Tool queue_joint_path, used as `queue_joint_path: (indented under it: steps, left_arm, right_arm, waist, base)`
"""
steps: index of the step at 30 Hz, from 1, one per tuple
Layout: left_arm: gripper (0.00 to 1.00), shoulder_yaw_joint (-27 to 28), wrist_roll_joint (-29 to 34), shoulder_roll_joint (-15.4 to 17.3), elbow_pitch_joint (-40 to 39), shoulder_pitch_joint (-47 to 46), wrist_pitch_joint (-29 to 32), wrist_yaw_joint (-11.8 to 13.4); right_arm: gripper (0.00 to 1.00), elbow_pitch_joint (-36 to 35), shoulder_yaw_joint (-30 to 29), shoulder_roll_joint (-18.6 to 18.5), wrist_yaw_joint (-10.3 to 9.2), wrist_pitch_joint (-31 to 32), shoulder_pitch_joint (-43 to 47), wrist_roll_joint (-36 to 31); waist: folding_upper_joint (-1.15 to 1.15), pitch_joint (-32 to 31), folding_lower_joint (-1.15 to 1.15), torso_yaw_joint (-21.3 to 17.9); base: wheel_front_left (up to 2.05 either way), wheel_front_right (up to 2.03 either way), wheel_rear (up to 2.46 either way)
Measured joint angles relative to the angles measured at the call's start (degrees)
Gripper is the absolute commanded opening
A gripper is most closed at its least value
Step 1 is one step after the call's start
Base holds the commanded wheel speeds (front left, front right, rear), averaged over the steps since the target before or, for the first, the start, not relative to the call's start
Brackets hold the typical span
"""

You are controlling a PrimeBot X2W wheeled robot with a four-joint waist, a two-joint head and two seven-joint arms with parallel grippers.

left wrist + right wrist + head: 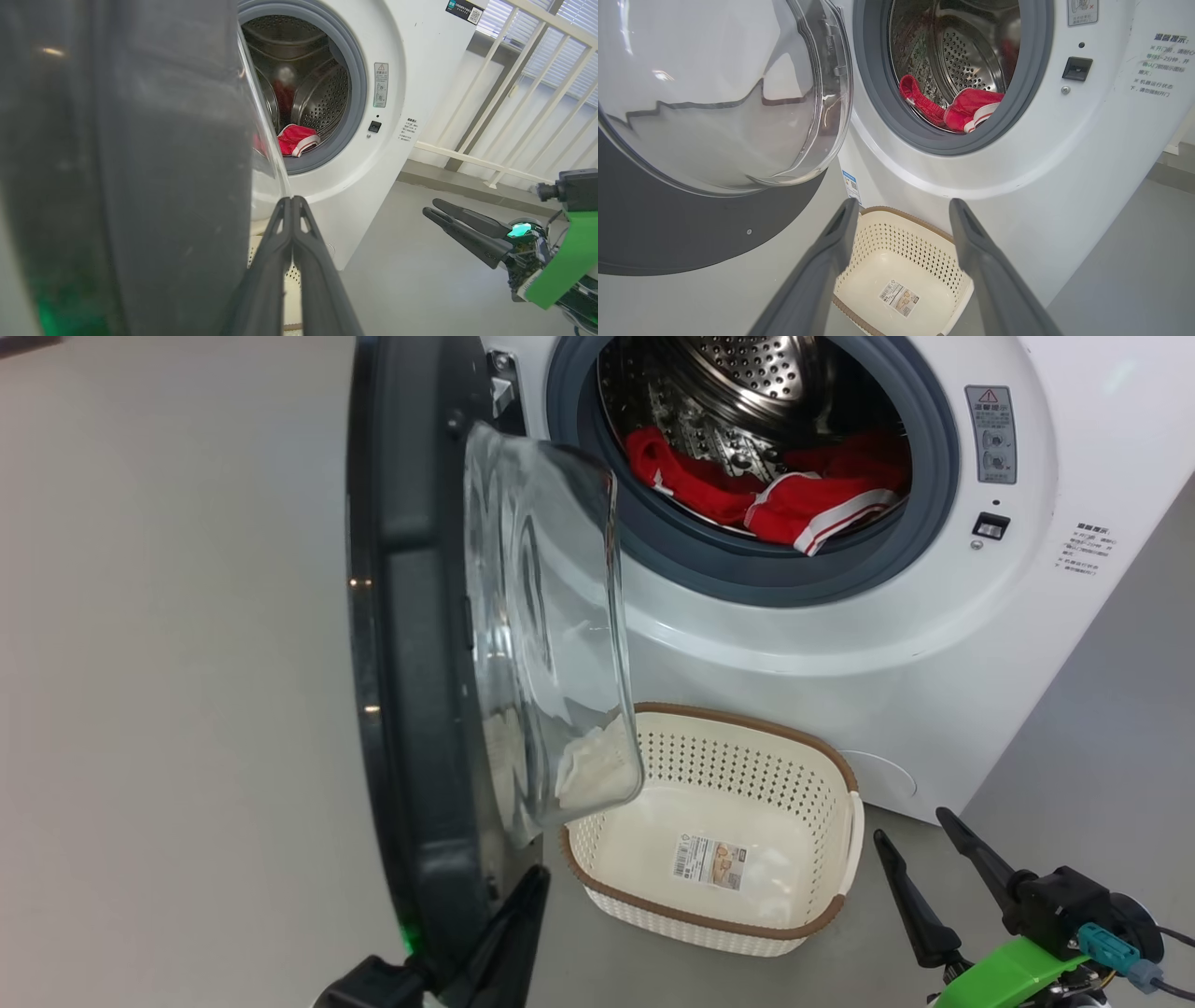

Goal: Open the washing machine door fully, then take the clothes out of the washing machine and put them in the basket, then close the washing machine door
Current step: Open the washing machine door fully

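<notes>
The washing machine door (411, 663) stands swung out on the left, edge-on, its glass bowl (551, 635) bulging to the right. Red clothes (775, 490) with white stripe trim lie at the front of the steel drum in the white washing machine (840, 644). The cream basket (747, 723) sits on the floor below the opening, holding just a paper label. My left gripper (532, 896) is shut on nothing, its tip beside the inner side of the door's lower rim (140, 163). My right gripper (913, 828) hangs open right of the basket (901, 242), pointing at the clothes (966, 109).
Grey floor lies to the left of the door and to the right of the machine. A white railing (514, 70) with blinds behind it stands beyond the machine's right side. A small blue label (851, 184) sits low on the machine front.
</notes>
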Motion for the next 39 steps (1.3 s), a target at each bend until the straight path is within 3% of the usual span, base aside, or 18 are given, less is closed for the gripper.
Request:
queue_joint_path:
  steps: [24,39]
  left_arm:
    - [0.0,12.8,-1.7,4.8,1.7,1.4,-1.7,7.0]
    - [0.0,20.0,-2.5,7.9,14.1,-6.5,-6.5,7.6]
  right_arm:
    - [1.0,-0.4,0.3,-0.3,0.0,0.0,-0.1,0.0]
    - [1.0,-0.6,0.6,-0.5,0.0,0.0,-0.2,0.0]
  waist:
    - [0.0,0.6,0.0,1.5]
    - [0.0,1.6,0.0,1.1]
  base:
    - [0.0,0.0,0.0]
    - [0.0,0.0,0.0]
